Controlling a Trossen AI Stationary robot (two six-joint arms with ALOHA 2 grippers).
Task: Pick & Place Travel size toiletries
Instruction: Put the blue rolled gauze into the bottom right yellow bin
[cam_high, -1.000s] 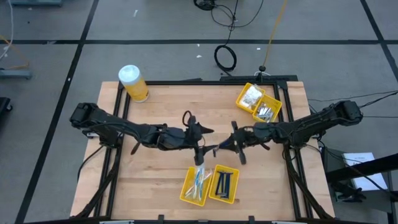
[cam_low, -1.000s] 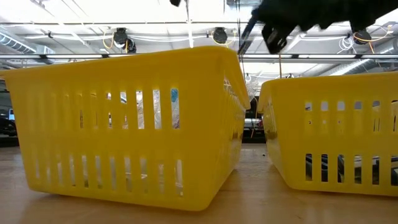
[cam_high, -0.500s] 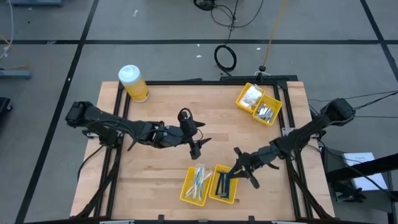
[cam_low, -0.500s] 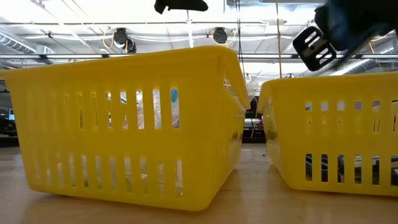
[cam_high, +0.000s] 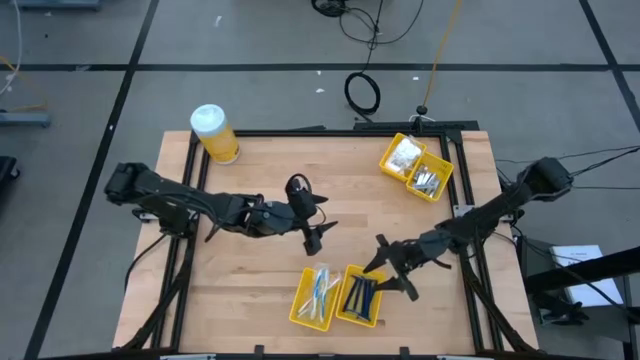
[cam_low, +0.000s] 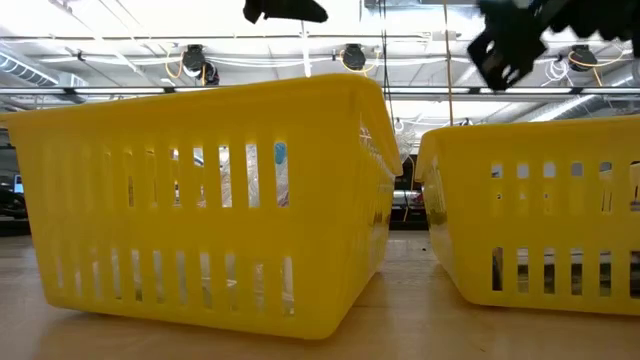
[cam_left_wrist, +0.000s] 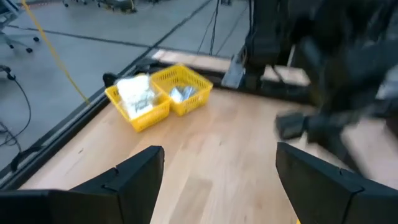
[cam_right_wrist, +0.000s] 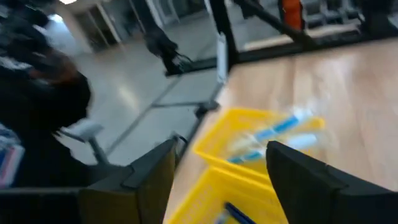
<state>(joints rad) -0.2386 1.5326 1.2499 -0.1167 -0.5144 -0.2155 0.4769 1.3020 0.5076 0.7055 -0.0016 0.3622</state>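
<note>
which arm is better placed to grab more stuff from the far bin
Right, probably. The right end effector is open by the near bin, on the same side as the far bin. The left end effector, open too, sits mid-table, farther off.

- Right gripper (cam_high: 388, 272), fingers spread, hangs over the front bin (cam_high: 338, 296); its walls hem it below.
- Bare table (cam_high: 260, 190) beyond; left gripper (cam_high: 316, 232) alongside.

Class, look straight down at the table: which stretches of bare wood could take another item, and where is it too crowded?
Free: the bare wood between the big yellow jar with a white lid and the far yellow two-compartment bin. Crowded: mid-table, around the left tool, the right tool and the near yellow two-compartment bin.
</note>
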